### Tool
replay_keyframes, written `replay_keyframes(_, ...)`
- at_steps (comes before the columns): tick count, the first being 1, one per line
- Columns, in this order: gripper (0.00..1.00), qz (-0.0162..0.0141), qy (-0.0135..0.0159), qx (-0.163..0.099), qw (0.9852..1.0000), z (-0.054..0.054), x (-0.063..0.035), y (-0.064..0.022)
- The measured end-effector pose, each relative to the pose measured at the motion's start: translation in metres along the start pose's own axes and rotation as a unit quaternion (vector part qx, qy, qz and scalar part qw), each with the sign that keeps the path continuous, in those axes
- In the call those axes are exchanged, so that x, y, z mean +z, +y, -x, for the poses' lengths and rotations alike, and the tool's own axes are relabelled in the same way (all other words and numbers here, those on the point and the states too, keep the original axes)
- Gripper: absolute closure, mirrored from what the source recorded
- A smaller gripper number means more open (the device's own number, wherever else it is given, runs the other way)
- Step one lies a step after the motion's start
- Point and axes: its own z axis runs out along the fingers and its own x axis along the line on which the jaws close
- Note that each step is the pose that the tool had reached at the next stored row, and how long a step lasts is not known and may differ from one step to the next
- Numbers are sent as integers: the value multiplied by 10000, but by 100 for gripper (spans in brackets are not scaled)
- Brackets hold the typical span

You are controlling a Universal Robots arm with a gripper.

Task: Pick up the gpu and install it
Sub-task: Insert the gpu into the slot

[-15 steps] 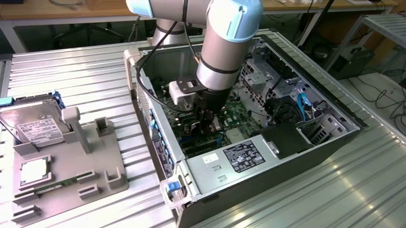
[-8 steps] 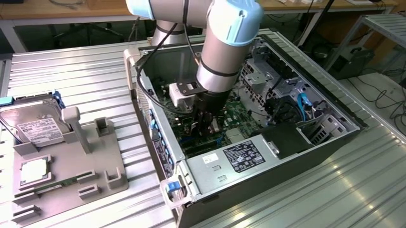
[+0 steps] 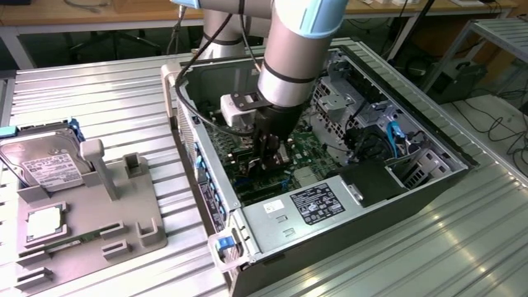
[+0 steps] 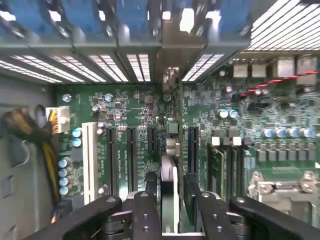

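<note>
My gripper [image 3: 271,162] reaches down into the open computer case [image 3: 202,154], just above the green motherboard [image 3: 307,148]. It is part open around the gpu [image 4: 169,187], a thin dark card that appears edge-on between the two black fingers [image 4: 146,210]. The card stands upright over the row of black expansion slots [image 4: 131,150], in line with one near the middle. Its silver bracket end [image 4: 172,55] points at the slotted rear wall of the case. The arm hides most of the card in the exterior view.
A silver power supply [image 3: 318,204] fills the case's near end, with blue cables [image 3: 394,133] and drive cages on the exterior view's right. Outside the case on the exterior view's left, a grey fixture [image 3: 123,216] holds a hard drive [image 3: 41,164]. Memory sticks [image 4: 225,160] and yellow wires [image 4: 47,160] flank the slots.
</note>
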Motion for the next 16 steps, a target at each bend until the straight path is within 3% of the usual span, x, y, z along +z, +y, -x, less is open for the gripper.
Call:
replay_keyframes(5, 65, 0, -1, -1, 10000, 4, -227, -2)
replay_keyframes(7, 65, 0, 0, 0, 10000, 6, -374, -8)
replay_keyframes(12, 66, 0, -1, 0, 10000, 6, -377, -8)
replay_keyframes(15, 85, 0, -1, 0, 10000, 6, -377, -8)
replay_keyframes(16, 85, 0, 0, 0, 10000, 6, -377, -8)
